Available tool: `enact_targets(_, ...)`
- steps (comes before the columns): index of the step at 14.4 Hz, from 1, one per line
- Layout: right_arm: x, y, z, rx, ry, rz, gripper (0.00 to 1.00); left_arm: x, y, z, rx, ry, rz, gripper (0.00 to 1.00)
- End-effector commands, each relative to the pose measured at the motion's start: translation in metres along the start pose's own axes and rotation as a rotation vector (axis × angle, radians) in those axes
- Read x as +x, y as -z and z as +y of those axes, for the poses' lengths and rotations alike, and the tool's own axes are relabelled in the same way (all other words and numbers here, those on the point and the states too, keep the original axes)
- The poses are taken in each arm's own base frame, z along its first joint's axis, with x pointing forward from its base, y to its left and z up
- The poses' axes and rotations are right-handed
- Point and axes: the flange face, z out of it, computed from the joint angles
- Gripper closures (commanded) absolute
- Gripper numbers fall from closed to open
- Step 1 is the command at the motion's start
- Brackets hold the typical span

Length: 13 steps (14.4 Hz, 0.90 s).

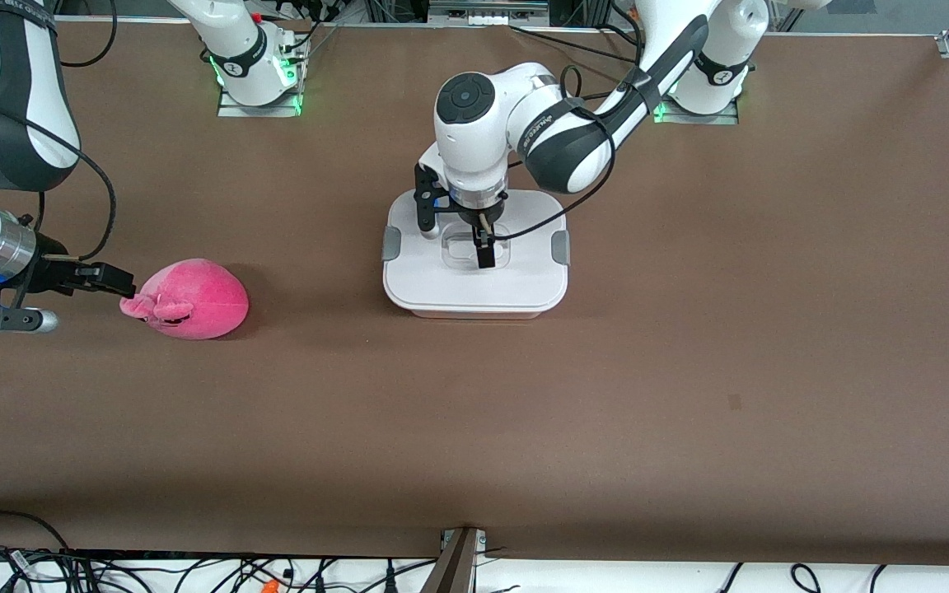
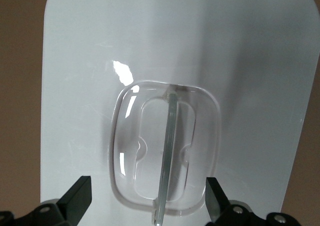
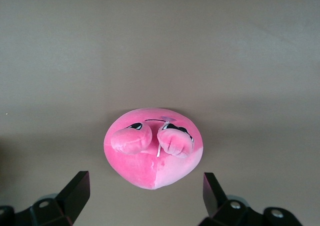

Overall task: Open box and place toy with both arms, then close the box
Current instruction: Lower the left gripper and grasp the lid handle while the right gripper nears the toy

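Box (image 1: 474, 284) sat mid-desk, lid on. Left gripper (image 1: 484, 247) hung over the clear handle (image 2: 166, 153), jaws wide and empty, likely lined up to straddle it. Right gripper (image 1: 116, 282), open and empty, faced the toy (image 1: 193, 298) lying toward the right arm's end.

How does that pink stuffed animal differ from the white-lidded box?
The toy is bright pink, soft and egg-shaped; the box is hard plastic, flat-topped, with a white lid and grey side clips. The toy is smaller than the box. The toy lies toward the right arm's end of the table; the box sits mid-table. Both rest on the brown table, each with an open pincer at it.
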Motion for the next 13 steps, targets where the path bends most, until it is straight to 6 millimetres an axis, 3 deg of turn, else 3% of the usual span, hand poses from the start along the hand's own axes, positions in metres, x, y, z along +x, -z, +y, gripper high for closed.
enact_targets(1,-0.003,-0.005,0.0,-0.01,0.006,0.011,0.0,0.005,0.003,0.005,0.031,-0.03,-0.009,0.0)
enact_targets(5,-0.004,-0.015,0.0,-0.009,0.007,0.013,0.0,0.008,-0.005,0.012,0.018,0.014,-0.023,0.0)
enact_targets(6,-0.004,-0.017,-0.002,-0.009,0.011,0.011,0.0,0.008,-0.006,0.01,0.018,-0.006,-0.023,0.07)
enact_targets(7,-0.005,-0.019,-0.003,-0.008,0.012,0.01,0.0,0.007,-0.004,0.009,0.018,-0.012,-0.02,0.54)
enact_targets(10,-0.007,-0.035,-0.005,-0.007,0.017,0.021,0.0,0.007,-0.001,0.009,0.022,-0.014,-0.017,0.95)
enact_targets(11,-0.007,-0.039,-0.008,-0.006,0.022,0.028,0.0,0.007,-0.001,0.009,0.025,-0.015,-0.018,1.0)
enact_targets(13,-0.007,-0.05,-0.016,-0.006,0.035,0.029,0.0,0.007,0.003,0.007,0.031,-0.02,-0.013,1.0)
